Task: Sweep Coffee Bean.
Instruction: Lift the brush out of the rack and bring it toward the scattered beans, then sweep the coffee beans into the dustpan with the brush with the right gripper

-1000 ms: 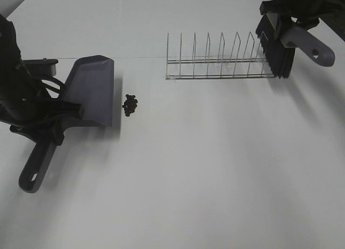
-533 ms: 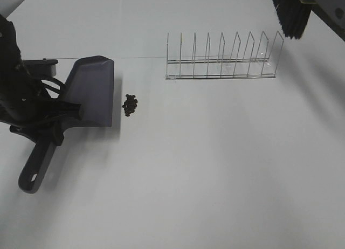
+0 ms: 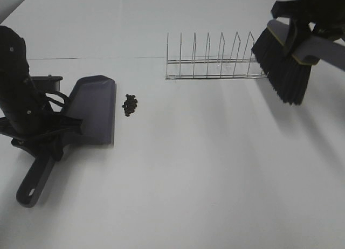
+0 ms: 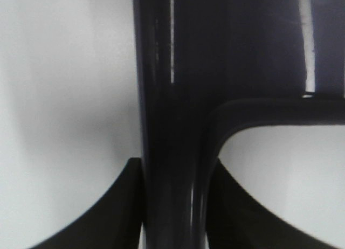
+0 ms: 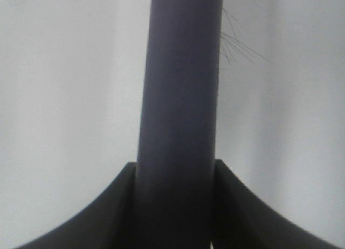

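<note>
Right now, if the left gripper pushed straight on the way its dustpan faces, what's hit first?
Probably the coffee bean cluster, lying just beyond the dustpan's front lip; nothing else shows between them.

Coffee bean [image 3: 130, 104], small dark loose cluster, on white tabletop

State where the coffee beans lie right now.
In the high view, the coffee beans sit left of centre, just right of the dustpan without touching it, and left of the wire rack.
</note>
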{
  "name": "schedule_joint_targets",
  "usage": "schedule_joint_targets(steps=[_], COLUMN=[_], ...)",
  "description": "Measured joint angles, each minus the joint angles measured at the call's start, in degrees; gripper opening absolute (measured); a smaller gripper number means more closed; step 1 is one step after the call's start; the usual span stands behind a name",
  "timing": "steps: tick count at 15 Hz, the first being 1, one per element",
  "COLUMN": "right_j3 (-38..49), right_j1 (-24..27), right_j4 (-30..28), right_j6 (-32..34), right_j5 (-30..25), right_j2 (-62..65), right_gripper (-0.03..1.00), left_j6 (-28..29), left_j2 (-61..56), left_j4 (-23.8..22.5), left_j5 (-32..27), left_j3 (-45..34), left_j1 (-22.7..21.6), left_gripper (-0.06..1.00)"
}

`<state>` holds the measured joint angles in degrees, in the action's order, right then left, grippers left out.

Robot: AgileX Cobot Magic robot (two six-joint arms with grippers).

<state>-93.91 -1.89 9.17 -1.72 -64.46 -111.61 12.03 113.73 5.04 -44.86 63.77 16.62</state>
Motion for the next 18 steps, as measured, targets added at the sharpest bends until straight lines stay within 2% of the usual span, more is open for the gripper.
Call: schedule_joint_targets(steps=[2, 6, 8, 15, 18], right_j3=[4.70, 4.30, 0.00, -26.93, -37.13], right_j1=[-5.50, -16.04, -19.54, -29.45, -32.95], right_j4=[-4.98, -13.92, -15.24, -16.44, -13.12], right_j6=[3.72, 11.69, 11.97, 11.52, 9.11], right_j5=[6.42, 9.57, 7.96, -5.27, -5.84], right_j2=[-0.29, -6.76, -12.09, -28.65, -34.32], right_gripper=[0.27, 0.27, 0.27, 0.27, 0.27], left_j6=[0.00, 0.00, 0.00, -0.17, -0.17], left_j2=[2.52, 3.21, 3.21, 3.21, 3.21], left_j4=[0.00, 0.23, 0.29, 0.29, 0.29], left_j5=[0.74, 1.89, 1.95, 2.06, 2.06], left_j3=[0.00, 0.46, 0.46, 0.46, 0.46], left_j1=[0.00, 0.00, 0.00, 0.00, 0.00], left_gripper=[0.27, 0.27, 0.27, 0.27, 0.27])
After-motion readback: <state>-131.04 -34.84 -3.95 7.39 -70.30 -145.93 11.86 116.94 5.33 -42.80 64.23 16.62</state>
